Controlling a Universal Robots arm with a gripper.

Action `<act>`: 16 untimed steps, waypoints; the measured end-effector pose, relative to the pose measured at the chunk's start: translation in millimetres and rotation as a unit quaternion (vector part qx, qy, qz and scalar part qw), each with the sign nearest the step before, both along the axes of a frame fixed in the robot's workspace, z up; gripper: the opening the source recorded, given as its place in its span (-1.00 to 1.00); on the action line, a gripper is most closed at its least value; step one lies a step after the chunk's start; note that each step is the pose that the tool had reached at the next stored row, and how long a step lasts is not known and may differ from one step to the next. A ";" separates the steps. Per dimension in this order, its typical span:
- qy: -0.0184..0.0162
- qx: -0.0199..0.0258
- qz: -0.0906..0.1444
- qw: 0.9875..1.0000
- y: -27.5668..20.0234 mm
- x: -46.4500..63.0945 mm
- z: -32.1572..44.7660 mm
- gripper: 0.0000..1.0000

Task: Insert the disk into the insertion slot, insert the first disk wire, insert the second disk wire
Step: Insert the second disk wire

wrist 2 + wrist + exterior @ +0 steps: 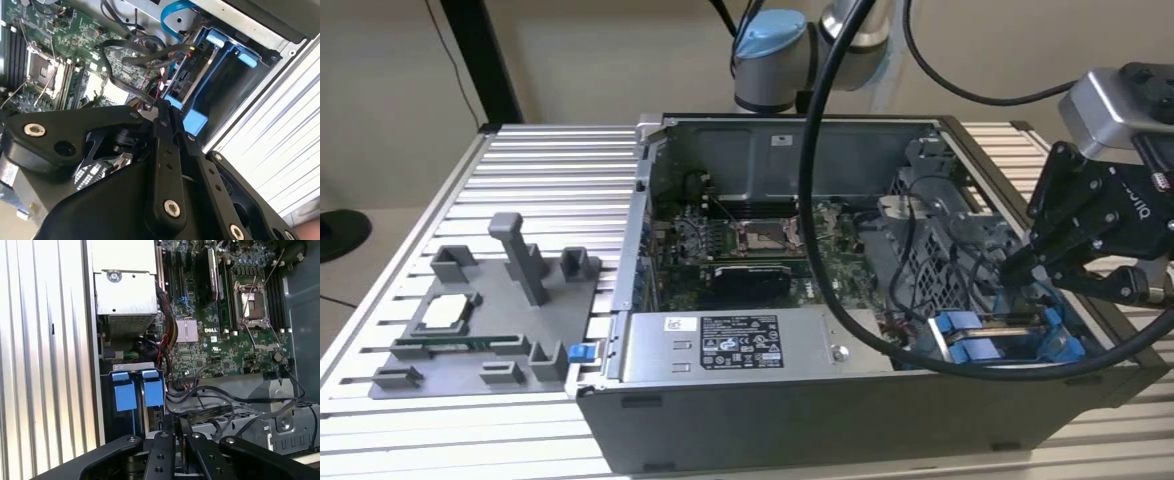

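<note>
The disk [192, 67] sits edge-on inside the insertion slot [131, 369], at the open computer case's corner on the exterior view's right. Its bright blue carrier [994, 340] frames it, with two blue clips [125, 395] at the slot's mouth. My gripper [1030, 268] hangs just above and beside the slot, reaching into the case. In both wrist views its black fingers [165, 440] are pressed together. A black disk wire [200, 412] runs from the bundle by the motherboard and ends at the fingertips, close to the disk's connector edge.
The grey power supply box [734, 345] with a sticker lies along the case front. The motherboard [747, 240] fills the case floor and a perforated cage [947, 230] stands behind the slot. A grey fixture [480, 320] with small parts rests on the slatted table [520, 170].
</note>
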State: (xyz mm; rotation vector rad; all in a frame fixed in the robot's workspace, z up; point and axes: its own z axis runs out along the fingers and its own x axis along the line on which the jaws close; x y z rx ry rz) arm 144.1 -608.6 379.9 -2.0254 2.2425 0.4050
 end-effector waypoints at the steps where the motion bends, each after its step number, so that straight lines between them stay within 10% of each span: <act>1: -0.001 -0.001 0.000 1.000 -0.1 -0.3 -0.4 -1.00; 11: -0.005 -0.004 0.000 1.000 -0.4 -4.4 -2.5 -1.00; 16: -0.014 -0.008 0.000 1.000 -0.4 -8.0 -8.0 -1.00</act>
